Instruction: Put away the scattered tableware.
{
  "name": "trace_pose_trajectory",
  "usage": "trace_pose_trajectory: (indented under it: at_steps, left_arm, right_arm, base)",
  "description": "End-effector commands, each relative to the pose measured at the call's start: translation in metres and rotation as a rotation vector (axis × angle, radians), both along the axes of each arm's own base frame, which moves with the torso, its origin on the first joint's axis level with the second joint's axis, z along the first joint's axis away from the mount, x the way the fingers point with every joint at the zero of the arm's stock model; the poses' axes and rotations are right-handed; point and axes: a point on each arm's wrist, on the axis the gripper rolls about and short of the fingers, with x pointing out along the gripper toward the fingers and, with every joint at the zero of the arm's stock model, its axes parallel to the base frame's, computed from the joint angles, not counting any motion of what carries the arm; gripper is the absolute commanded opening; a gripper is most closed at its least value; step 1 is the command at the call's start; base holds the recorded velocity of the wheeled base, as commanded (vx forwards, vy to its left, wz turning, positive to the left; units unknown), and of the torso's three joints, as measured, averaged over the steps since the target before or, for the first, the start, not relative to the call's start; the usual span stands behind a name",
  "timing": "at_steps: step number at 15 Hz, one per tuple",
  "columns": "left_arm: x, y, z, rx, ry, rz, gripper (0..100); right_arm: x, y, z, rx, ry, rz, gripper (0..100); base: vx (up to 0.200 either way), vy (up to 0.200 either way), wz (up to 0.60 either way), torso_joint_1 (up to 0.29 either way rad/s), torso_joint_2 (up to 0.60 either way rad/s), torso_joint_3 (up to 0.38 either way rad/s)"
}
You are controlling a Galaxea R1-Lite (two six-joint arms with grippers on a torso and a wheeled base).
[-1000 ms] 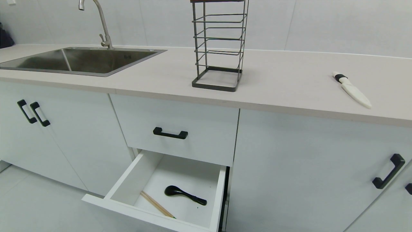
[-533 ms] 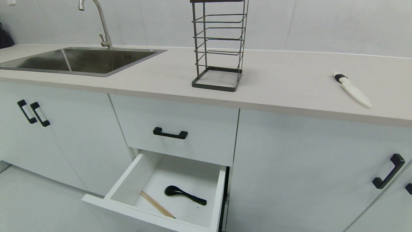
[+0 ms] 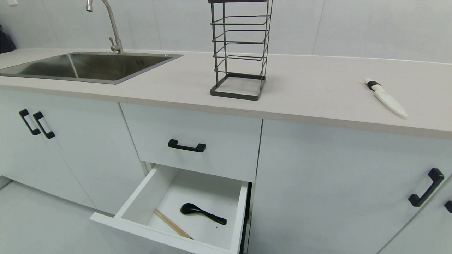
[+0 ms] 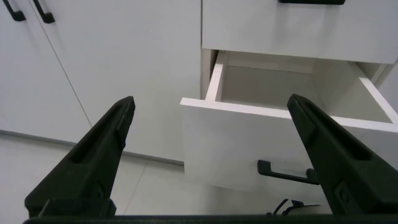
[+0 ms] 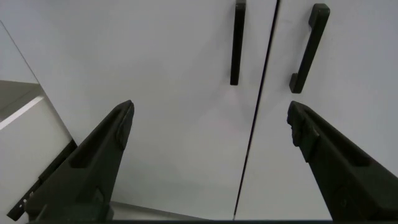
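Observation:
A white knife with a black band (image 3: pixel 385 97) lies on the counter (image 3: pixel 310 88) at the right, near its front edge. The lower drawer (image 3: pixel 148 197) stands pulled out; inside lie a black spoon (image 3: pixel 202 213) and wooden chopsticks (image 3: pixel 172 223). My left gripper (image 4: pixel 211 118) is open, low in front of the drawer's (image 4: pixel 249 146) white front with its black handle (image 4: pixel 286 173). My right gripper (image 5: pixel 211 118) is open, facing white cabinet doors with two black handles (image 5: pixel 236 43) (image 5: pixel 309 46).
A black wire rack (image 3: pixel 241 49) stands mid-counter. A steel sink (image 3: pixel 88 65) with a tap (image 3: pixel 110 24) is at the left. The upper drawer with its black handle (image 3: pixel 186 146) is shut. Cabinet doors flank the drawers, over a pale floor (image 3: pixel 39 225).

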Motion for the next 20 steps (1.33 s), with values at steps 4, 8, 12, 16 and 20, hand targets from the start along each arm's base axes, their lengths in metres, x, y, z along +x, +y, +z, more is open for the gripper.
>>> trace_pose_trajectory:
  at_steps: [4,8,12,16,20]
  left_arm:
    - [-0.002,0.0,0.012,0.002,-0.066,-0.01,100]
    - [-0.002,-0.001,0.078,-0.063,-0.122,-0.094,100]
    - [0.029,-0.003,0.075,-0.078,0.152,-0.151,100]
    - [0.068,-0.007,0.063,-0.097,0.442,-0.235,100]
    - [0.09,-0.014,0.029,-0.09,0.756,-0.298,100]
  right_arm:
    - [0.0,0.0,0.0,0.0,0.006,0.0,100]
    - [0.0,0.0,0.0,0.0,0.006,0.0,100]
    - [0.0,0.0,0.0,0.0,0.004,0.0,100]
    - [0.0,0.0,0.0,0.0,0.004,0.0,100]
    - [0.0,0.0,0.0,0.0,0.004,0.0,100]
  base:
    - [0.0,0.0,0.0,0.0,0.0,0.0]
    - [0.0,0.0,0.0,0.0,0.0,0.0]
    - [0.0,0.0,0.0,0.0,0.0,0.0]
    - [0.0,0.0,0.0,0.0,0.0,0.0]
    - [0.0,0.0,0.0,0.0,0.0,0.0]
